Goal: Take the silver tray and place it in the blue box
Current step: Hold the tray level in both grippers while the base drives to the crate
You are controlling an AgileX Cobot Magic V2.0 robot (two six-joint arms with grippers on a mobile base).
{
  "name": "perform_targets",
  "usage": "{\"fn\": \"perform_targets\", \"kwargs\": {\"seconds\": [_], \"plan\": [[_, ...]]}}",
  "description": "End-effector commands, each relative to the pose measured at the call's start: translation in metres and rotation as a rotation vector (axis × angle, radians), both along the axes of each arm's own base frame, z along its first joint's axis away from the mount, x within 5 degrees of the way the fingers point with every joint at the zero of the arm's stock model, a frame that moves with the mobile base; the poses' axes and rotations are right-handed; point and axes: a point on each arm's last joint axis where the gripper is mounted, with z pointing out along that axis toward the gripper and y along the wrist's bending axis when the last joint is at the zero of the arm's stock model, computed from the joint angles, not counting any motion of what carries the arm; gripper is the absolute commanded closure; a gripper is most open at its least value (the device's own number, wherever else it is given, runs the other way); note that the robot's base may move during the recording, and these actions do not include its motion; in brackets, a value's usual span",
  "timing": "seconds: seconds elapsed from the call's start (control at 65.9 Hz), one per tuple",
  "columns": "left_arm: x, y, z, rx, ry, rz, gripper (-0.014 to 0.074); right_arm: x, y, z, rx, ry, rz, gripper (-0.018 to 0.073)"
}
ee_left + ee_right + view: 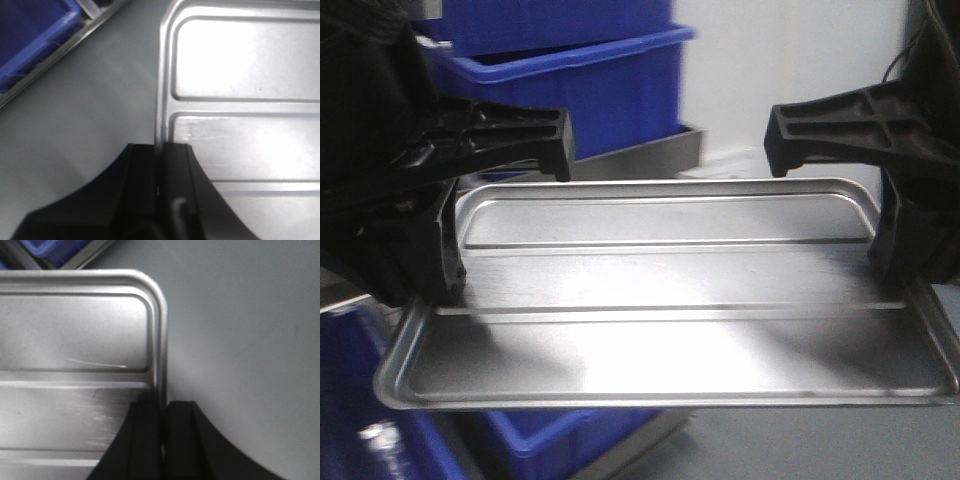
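front view: the blue box [580, 90] stands behind and to the left, smooth wall facing the camera, its inside hidden from this angle. a second blue crate [545, 440] sits low under the tray's near edge, its contents also out of sight. the silver tray [670, 350] hangs roughly level between the arms, in front of the blue box and apart from it. it shows bare shiny metal, two long raised ridges, rounded corners and a wide flat rim. the left gripper [445, 285] is clenched on the tray's left rim, the right gripper [895, 270] on its right rim.

left wrist view: the left gripper [159, 155] pinches the silver tray's [240, 65] short rim, one finger inside and one outside. a steel rail [65, 52] and a blue crate corner [30, 35] lie well off to the upper left, with a grey surface [90, 110] between them and the tray.

right wrist view: the right gripper [164, 412] grips the rim just below the silver tray's [75, 335] rounded corner. the grey surface [250, 340] spreads wide beyond that edge.
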Motion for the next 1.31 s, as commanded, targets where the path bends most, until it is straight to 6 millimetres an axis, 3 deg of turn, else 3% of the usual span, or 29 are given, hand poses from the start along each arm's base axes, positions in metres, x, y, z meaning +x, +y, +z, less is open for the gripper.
{"fn": "perform_targets", "kwargs": {"seconds": [0.0, 1.29], "plan": [[-0.0009, -0.0032, 0.0166, -0.065, -0.051, -0.031, 0.0700, 0.0025, 0.0028, 0.0164, 0.048, -0.082, 0.037, 0.0501], [-0.0008, -0.0033, 0.0167, -0.066, -0.052, -0.031, 0.0700, 0.0025, 0.0028, 0.0164, 0.048, -0.082, 0.037, 0.0501]]}}
